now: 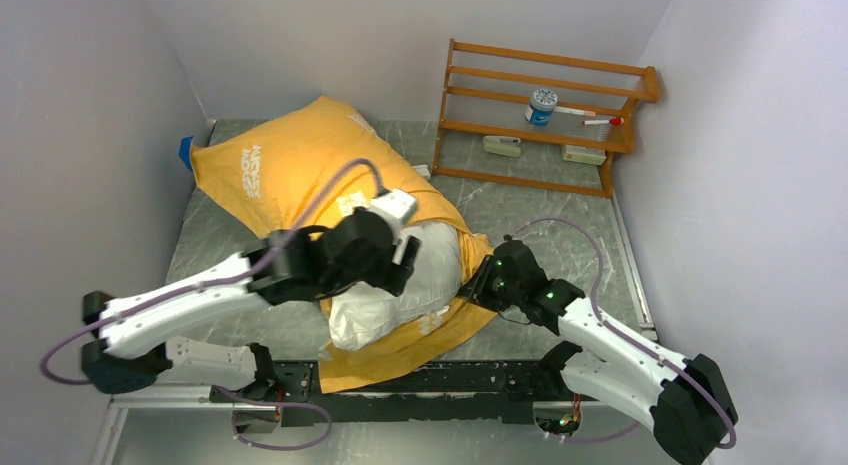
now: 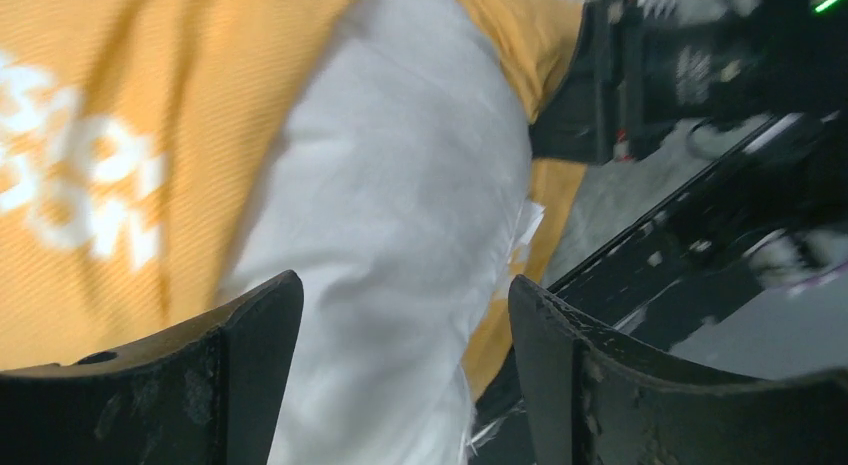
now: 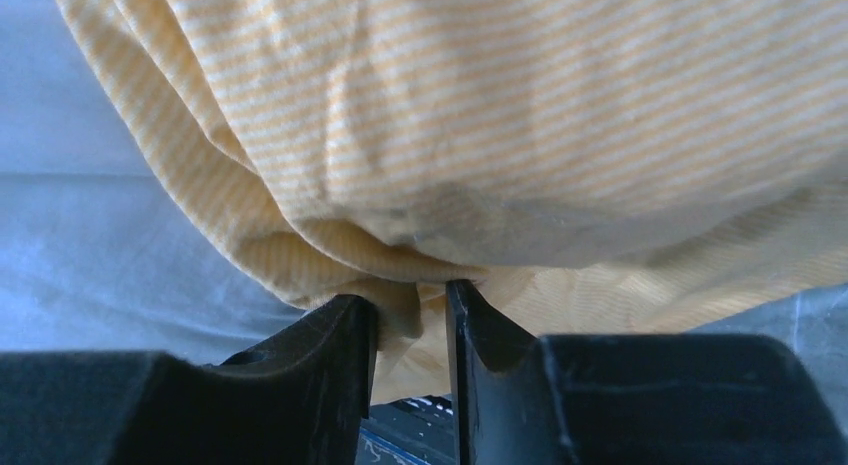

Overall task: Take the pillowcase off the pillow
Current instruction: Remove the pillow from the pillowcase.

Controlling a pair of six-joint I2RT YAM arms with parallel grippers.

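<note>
Right gripper (image 3: 412,303): 2 fingers nipped narrow on pillowcase (image 1: 290,165) fold.
Left gripper (image 2: 405,295): wide apart, over bare pillow (image 1: 435,265) end.
Pillow: near table (image 1: 560,235) edge, white end out of orange pillowcase.

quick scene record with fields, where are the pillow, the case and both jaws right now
pillow: white, near end bare, the rest inside the cover
pillowcase: orange side up, white lettering, over the far part
left jaws: open, bare pillow seen between them
right jaws: shut on a pillowcase fold
rest: wooden rack on the table, far right
</note>
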